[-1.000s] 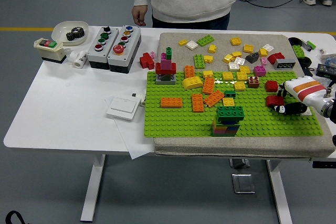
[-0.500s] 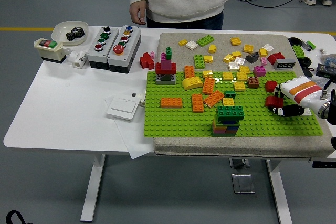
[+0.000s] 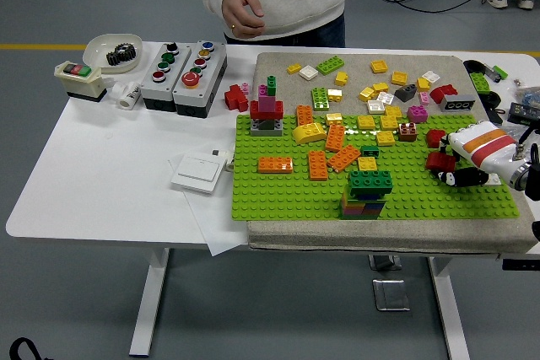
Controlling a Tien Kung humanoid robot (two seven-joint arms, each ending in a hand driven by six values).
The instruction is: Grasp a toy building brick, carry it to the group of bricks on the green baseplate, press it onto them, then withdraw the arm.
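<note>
My right hand (image 3: 452,166) reaches in from the right edge over the green baseplate (image 3: 278,196). Its black fingers (image 3: 466,179) curl around a red brick (image 3: 439,160) that rests on the plate's right side, with the thumb at the brick's near side. A stack of bricks topped by a dark green brick (image 3: 370,181) stands near the plate's front edge, left of the hand. Several orange and yellow bricks (image 3: 336,151) lie loose in the plate's middle. My left arm is out of view.
A red, pink and grey tower (image 3: 267,114) stands at the plate's far left corner. Loose bricks (image 3: 384,82) cover the grey mat behind. Button boxes (image 3: 183,76), a white switch plate (image 3: 200,173) and a bowl (image 3: 112,50) sit left. A person's hand (image 3: 243,13) hovers beyond the far edge.
My right hand has edged slightly left around the red brick, which stays in place. The person has shifted left and raised a hand in front of the body.
</note>
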